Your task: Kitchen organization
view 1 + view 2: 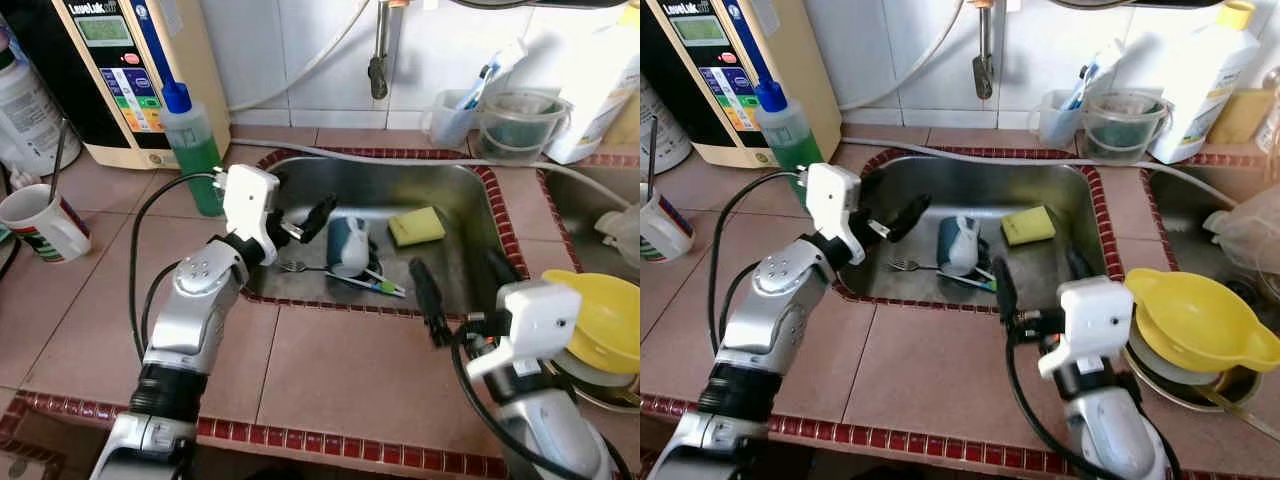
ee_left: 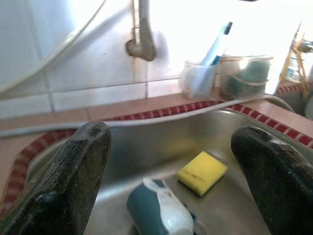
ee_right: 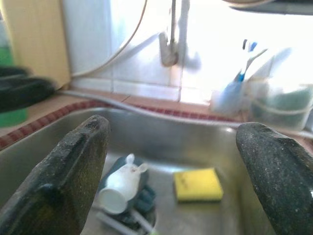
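Sink (image 1: pixel 470 190) rim flanked by both spread grippers, mug (image 1: pixel 347 245) between

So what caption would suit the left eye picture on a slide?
Both open grippers, left gripper and right gripper, reach over a steel sink holding a tipped mug, fork and yellow sponge.

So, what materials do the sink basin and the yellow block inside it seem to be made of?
The sink basin looks like brushed stainless steel: grey, with soft reflections. The yellow block is probably a foam sponge: matte, with soft, rounded edges.
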`<state>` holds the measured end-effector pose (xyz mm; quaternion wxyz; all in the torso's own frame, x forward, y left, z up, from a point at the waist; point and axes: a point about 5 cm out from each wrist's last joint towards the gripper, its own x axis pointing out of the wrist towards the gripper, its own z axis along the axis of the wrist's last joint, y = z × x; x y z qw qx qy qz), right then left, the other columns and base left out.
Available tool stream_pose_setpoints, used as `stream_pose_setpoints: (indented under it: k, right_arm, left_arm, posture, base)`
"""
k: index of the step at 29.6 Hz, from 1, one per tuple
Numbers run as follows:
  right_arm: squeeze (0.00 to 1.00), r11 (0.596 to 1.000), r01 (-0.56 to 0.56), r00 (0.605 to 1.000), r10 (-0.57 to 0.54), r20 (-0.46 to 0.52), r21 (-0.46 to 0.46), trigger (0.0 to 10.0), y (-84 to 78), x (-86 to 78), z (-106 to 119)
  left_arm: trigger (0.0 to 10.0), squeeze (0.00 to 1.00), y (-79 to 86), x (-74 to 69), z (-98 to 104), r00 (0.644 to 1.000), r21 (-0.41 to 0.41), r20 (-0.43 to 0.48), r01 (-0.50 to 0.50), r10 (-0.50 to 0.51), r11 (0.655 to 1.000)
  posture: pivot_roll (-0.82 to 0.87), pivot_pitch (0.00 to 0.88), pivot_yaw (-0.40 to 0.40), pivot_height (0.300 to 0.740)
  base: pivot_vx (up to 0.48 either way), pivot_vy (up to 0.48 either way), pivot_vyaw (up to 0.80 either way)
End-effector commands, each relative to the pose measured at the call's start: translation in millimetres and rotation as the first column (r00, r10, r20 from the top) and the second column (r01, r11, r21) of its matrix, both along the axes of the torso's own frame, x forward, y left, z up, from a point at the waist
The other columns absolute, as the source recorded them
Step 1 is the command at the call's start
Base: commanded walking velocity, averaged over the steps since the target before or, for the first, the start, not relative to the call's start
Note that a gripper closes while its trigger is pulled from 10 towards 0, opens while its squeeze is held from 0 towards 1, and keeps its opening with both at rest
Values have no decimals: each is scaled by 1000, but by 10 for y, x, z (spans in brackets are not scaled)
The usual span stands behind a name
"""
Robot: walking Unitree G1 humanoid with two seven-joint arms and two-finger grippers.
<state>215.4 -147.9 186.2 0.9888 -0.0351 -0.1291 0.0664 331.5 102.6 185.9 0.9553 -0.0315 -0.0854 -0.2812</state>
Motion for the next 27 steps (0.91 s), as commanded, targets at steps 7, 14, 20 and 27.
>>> stream_pose_setpoints:
  k: [7, 14, 20, 27]
  right_arm:
    - [0, 995, 102, 992, -103, 73, 5, 10000, -120, 196, 78]
    - [0, 990, 143, 983, -143, 116, 8, 10000, -174, 327, 131]
    - [0, 992, 123, 982, -124, 141, 13, 10000, -142, 422, 152]
    - [0, 992, 123, 977, -124, 172, 14, 10000, -154, 491, 215]
  left_arm:
    - [10000, 0, 46, -86, 79, 998, -54, -15, -66, 66, 996]
    - [10000, 0, 111, -96, 60, 992, -58, -16, -126, 126, 990]
    - [10000, 0, 107, -94, 109, 992, -113, -15, -129, 128, 985]
    - [10000, 0, 100, -68, 117, 992, -84, 0, -126, 127, 988]
  posture:
    - [-198, 67, 71, 711]
    - [-188, 39, 64, 711]
    - [-188, 21, 57, 711]
    - [-191, 6, 55, 711]
  base:
    - [0, 0, 0]
    - [0, 0, 0]
    - [0, 0, 0]
    - [0, 0, 0]
